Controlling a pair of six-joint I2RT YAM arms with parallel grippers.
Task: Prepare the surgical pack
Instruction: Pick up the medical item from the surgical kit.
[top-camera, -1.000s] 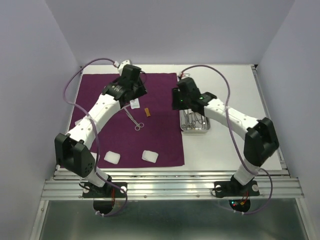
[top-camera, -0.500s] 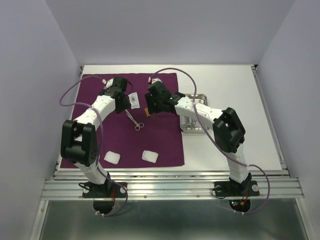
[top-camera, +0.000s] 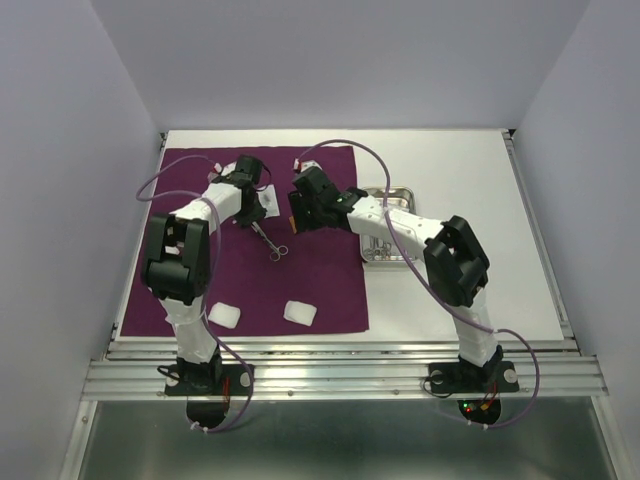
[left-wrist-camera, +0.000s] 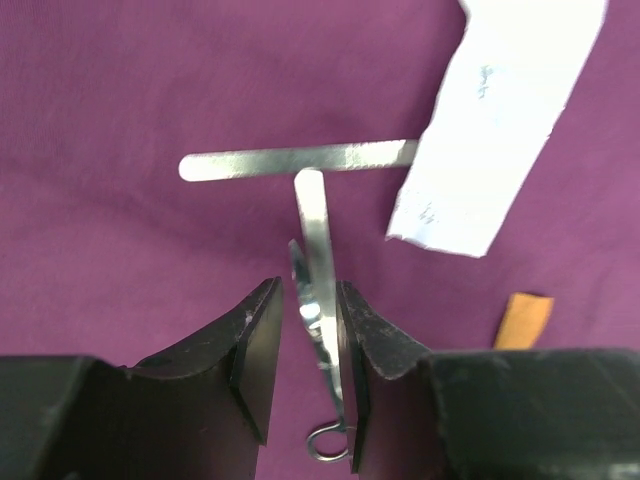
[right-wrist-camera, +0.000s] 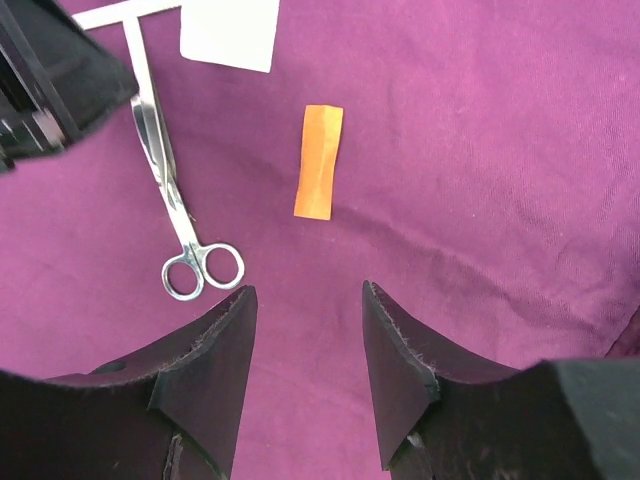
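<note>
Nothing's bundled yet: scissors (left-wrist-camera: 318, 250), gauze pads (top-camera: 300, 312) and orange packet (right-wrist-camera: 318, 162) sit loose on the flat purple cloth (top-camera: 335, 285), tray (top-camera: 398, 257) beside it. Left gripper (left-wrist-camera: 305, 305) has its jaws narrowly straddling the scissors, not clamped; right gripper (right-wrist-camera: 305, 315) is wide open, empty.

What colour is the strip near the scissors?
The strip is orange; clearest in right wrist view.

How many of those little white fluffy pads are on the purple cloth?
2. One gauze pad lies near the front edge of the purple cloth, towards its left. The other lies just to its right. The arms could be hiding more.
</note>
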